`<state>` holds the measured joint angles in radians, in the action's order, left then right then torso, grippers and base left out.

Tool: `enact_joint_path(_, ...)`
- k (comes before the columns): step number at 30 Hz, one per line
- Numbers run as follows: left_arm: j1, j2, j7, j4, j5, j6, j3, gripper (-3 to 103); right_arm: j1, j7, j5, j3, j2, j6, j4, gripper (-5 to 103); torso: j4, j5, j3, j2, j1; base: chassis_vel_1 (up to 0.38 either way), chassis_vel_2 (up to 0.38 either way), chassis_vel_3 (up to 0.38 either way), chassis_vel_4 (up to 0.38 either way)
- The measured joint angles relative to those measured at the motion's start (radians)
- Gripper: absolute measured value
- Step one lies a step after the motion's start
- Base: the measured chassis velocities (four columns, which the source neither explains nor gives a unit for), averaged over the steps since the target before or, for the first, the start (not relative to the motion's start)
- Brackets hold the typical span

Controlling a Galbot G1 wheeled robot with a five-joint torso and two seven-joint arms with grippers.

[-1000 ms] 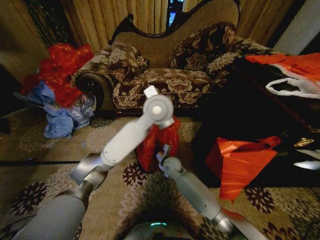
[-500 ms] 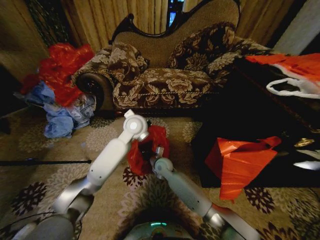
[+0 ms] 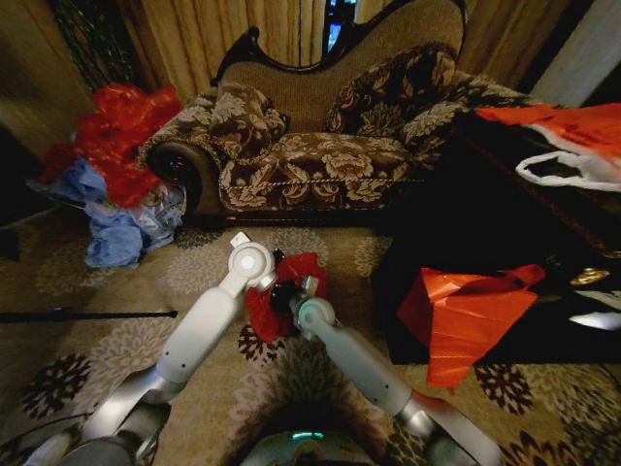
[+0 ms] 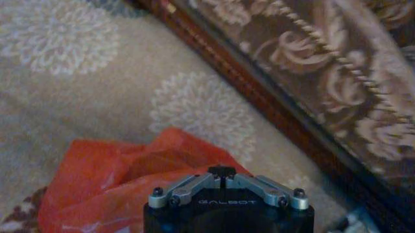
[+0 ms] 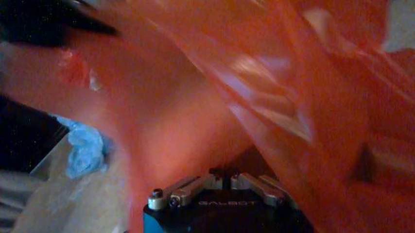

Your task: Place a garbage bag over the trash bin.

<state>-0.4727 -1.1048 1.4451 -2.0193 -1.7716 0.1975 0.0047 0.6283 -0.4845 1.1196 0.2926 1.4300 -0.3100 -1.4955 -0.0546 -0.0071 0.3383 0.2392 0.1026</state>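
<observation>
Grippers — left [image 4: 222, 171] and right [image 5: 224, 173], jaws pinched together on the garbage bag [image 3: 287, 293] — low over carpet [image 3: 87, 301].

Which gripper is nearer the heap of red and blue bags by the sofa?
Left. The left gripper sits at the garbage bag on the heap's side; the right gripper is on the bag's far side.

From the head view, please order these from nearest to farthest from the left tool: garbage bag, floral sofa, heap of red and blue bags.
1. Garbage bag: right beside the left tool, on the carpet.
2. Floral sofa: behind, across the carpet.
3. Heap of red and blue bags: far left, beside the sofa's arm.
</observation>
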Motion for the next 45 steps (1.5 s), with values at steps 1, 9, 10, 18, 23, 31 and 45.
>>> enact_joint_path(1, 0.0, 0.0, 0.0, 0.0, 0.0, 0.0, 0.0, 0, 0.0, 0.0, 0.0, 0.0, 0.0, 0.0, 0.0, 0, 0.0, 0.0, 0.0, 0.0, 0.0, 0.0, 0.0, 0.0, 0.0)
enact_joint_path(9, -0.004, 0.104, -0.06, -0.149, -0.011, 0.022, 0.0, 0, -0.006, 0.032, -0.099, -0.017, 0.024, 0.049, 0.022, 0, 0.0003, -0.0001, 0.0, 0.0, 0.0, 0.0, 0.0, 0.0, 0.0)
enact_joint_path(10, -0.004, 0.116, -0.072, -0.167, -0.01, 0.025, -0.001, 0, -0.007, 0.04, -0.122, -0.017, 0.024, 0.06, 0.023, 0, 0.0002, -0.0001, 0.0, 0.0, 0.0, 0.0, 0.0, 0.0, 0.0)
enact_joint_path(18, -0.004, 0.155, -0.135, -0.237, -0.018, 0.036, -0.004, 0, -0.012, 0.083, -0.225, -0.022, 0.004, 0.105, -0.001, 0, 0.0001, -0.0002, 0.0, 0.0, 0.0, 0.0, 0.0, 0.0, 0.0)
enact_joint_path(23, 0.016, 0.145, -0.151, -0.245, -0.037, 0.033, -0.002, 0, -0.014, 0.085, -0.234, -0.036, 0.004, 0.121, -0.029, 0, 0.0001, 0.0, 0.0, 0.0, 0.0, 0.0, 0.0, 0.0, 0.0)
enact_joint_path(31, 0.039, 0.098, -0.129, -0.247, -0.225, -0.018, 0.0, 0, -0.021, 0.118, -0.273, -0.046, -0.006, 0.106, -0.058, 15, 0.0002, 0.0001, 0.0, 0.0, 0.0, 0.0, 0.0, 0.0, 0.0)
enact_joint_path(45, 0.076, -0.045, -0.062, -0.195, -0.359, -0.072, 0.057, 0, 0.017, 0.062, -0.173, -0.035, -0.121, 0.043, -0.163, 71, 0.0, 0.0002, 0.0, 0.0, 0.0, 0.0, 0.0, 0.0, 0.0)
